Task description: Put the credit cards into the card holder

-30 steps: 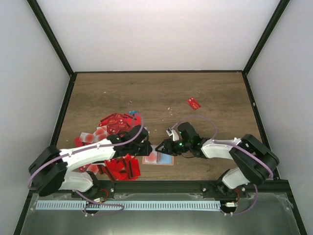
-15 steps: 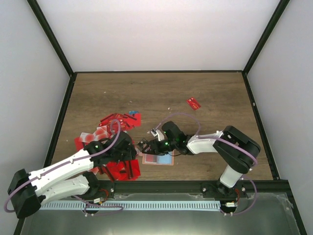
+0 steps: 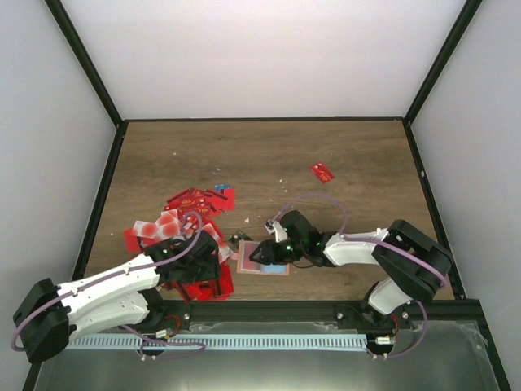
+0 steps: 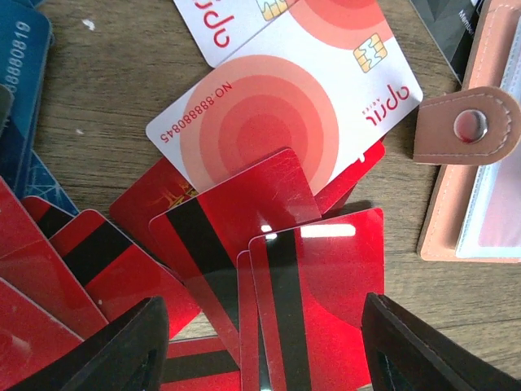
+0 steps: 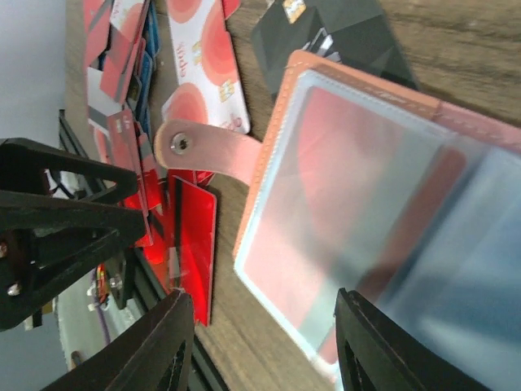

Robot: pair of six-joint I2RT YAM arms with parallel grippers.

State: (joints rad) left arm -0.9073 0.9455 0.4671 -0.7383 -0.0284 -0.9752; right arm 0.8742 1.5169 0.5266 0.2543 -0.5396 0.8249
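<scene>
Overhead, most cards [image 3: 194,204] lie loose on the desk [image 3: 342,155] left of the open holder [image 3: 244,261], with one stray [image 3: 322,171] far right; plenty left to do. Left wrist: left jaws gape wide, empty, above red cards. Right wrist: right jaws partly open, gripping nothing, over the holder's clear sleeves; the red beneath is perhaps a card already in.

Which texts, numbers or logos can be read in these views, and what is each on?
"NO 88888045" and "april": pale red-circled credit card.
"88880819", partly cut off: blue card.
"Memb", cut off by the picture's edge: black card.
Other print in the right wrist and top views: too blurred to read.
</scene>
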